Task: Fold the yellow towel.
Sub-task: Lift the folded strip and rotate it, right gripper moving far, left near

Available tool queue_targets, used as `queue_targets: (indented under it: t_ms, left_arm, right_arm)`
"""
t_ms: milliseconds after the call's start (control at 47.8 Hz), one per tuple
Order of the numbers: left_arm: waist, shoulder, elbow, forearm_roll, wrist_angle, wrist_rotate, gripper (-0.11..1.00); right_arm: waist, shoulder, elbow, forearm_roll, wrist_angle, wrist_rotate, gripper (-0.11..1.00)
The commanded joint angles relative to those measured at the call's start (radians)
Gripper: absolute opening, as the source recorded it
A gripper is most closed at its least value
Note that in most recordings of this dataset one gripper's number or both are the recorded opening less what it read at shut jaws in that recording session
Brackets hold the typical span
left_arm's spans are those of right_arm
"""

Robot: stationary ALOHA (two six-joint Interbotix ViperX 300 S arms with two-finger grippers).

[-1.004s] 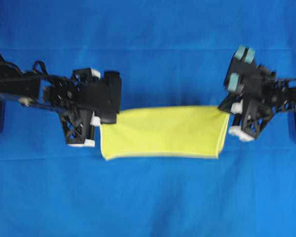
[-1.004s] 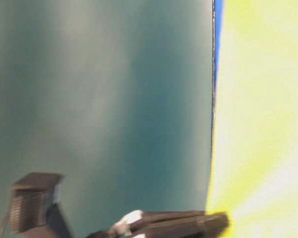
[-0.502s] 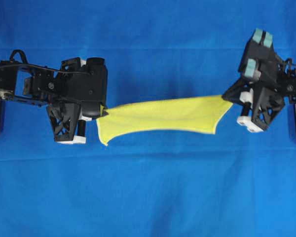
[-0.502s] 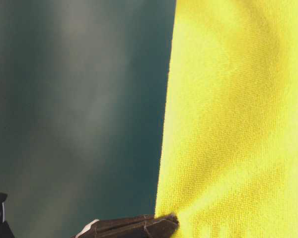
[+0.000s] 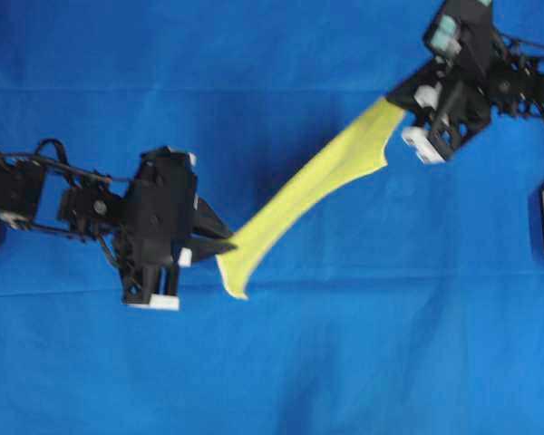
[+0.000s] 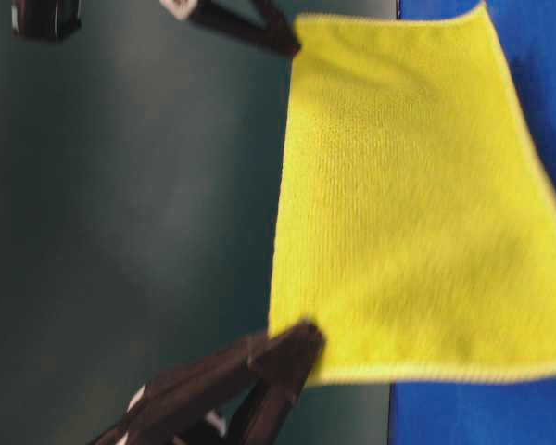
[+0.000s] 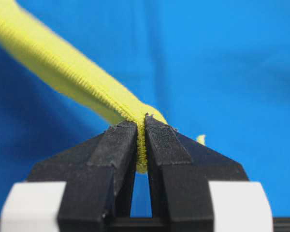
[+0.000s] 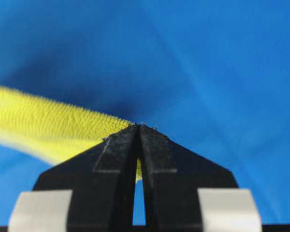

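The right gripper occupies the lower centre of the view, its two black fingers pressed together at the tips and clamped on the yellow towel. The towel extends left from the tips as a taut, textured band. The blue cloth fills the blurred background.

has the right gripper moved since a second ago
Yes. In the overhead view the right gripper, shut on the yellow towel, has swung toward the top edge of the blue cloth.
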Motion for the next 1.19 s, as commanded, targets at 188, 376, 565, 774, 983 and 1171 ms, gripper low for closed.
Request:
queue_targets:
  t_ms: [188,376,565,774,983,1171]
  left_arm:
    - [-0.055,0.100,-0.084,-0.003,-0.156,0.098,0.04]
    - [-0.071,0.167,-0.150,-0.003,-0.201,0.179,0.04]
    - [-0.074,0.193,-0.183,-0.003,-0.204,0.198,0.04]
    - [-0.072,0.196,-0.183,-0.002,-0.204,0.198,0.04]
    - [-0.069,0.245,-0.232,-0.003,-0.219,0.204,0.04]
    - [-0.063,0.371,-0.354,-0.003,-0.259,0.245,0.04]
  right_arm:
    - [-0.078,0.130,-0.141,-0.072,-0.080,-0.003,0.01]
    - [-0.083,0.199,-0.219,-0.098,-0.097,-0.005,0.01]
    - [-0.084,0.225,-0.253,-0.103,-0.118,-0.005,0.01]
    - [-0.091,0.225,-0.250,-0.103,-0.133,-0.005,0.01]
    - [-0.104,0.183,-0.198,-0.103,-0.117,-0.005,0.01]
    - [-0.129,0.058,-0.075,-0.103,-0.115,0.002,0.01]
